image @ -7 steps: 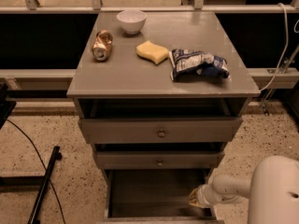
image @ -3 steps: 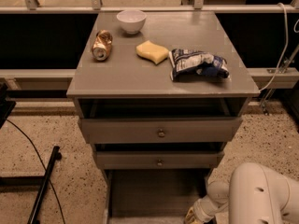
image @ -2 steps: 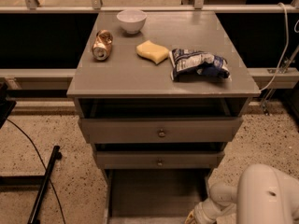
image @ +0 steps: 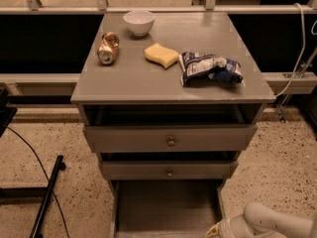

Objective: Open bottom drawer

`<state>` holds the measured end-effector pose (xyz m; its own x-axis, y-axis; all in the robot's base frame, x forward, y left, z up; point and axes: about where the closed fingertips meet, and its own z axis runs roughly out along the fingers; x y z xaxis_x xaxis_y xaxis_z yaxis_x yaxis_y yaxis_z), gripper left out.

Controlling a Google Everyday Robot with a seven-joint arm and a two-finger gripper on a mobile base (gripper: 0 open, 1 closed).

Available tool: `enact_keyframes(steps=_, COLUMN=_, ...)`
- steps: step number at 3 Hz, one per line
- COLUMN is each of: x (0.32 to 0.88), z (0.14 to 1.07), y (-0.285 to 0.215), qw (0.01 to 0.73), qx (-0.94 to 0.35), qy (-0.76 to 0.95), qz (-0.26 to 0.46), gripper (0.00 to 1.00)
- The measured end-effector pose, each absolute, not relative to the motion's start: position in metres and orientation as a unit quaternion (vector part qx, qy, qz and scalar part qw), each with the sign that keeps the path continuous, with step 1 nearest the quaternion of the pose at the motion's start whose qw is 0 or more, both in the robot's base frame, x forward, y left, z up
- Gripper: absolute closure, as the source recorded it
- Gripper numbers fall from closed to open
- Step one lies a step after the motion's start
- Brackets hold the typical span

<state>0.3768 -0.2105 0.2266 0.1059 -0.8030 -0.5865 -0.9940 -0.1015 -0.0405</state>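
Grey wooden cabinet (image: 148, 81) stands centre frame with three drawers stacked below its top. The bottom drawer (image: 166, 207) is drawn out towards the camera, its bare floor exposed between two side walls. Its exposed length runs from the cabinet body straight towards the viewer. Its front panel and knob lie below the picture's lower edge and cannot be seen. The gripper (image: 216, 230) sits low at the bottom right, just beside the near end of the drawer's right side wall, on the end of a white arm (image: 270, 224) entering from the right corner. Whether the gripper is open, closed or holding anything cannot be told, nor whether it touches the drawer. Above, the middle drawer (image: 168, 171) and top drawer (image: 171, 139) each show a small round knob at centre, with a dark gap over each front. On the cabinet top lie a white bowl (image: 139, 21), a can (image: 108, 47) on its side, a yellow sponge (image: 161, 55) and a blue and white snack bag (image: 210, 67). A black cable (image: 34, 155) crosses the speckled floor (image: 277, 167) at left.
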Motion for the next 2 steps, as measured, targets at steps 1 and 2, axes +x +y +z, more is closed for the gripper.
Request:
enact_keyframes(steps=1, x=0.377, z=0.286, y=-0.226, qw=0.272, qx=-0.711, qy=0.629, qz=0.158, gripper=0.99)
enact_keyframes(steps=2, x=0.382, z=0.323, y=-0.242, qw=0.292, qx=-0.7, qy=0.641, qz=0.12, gripper=0.82)
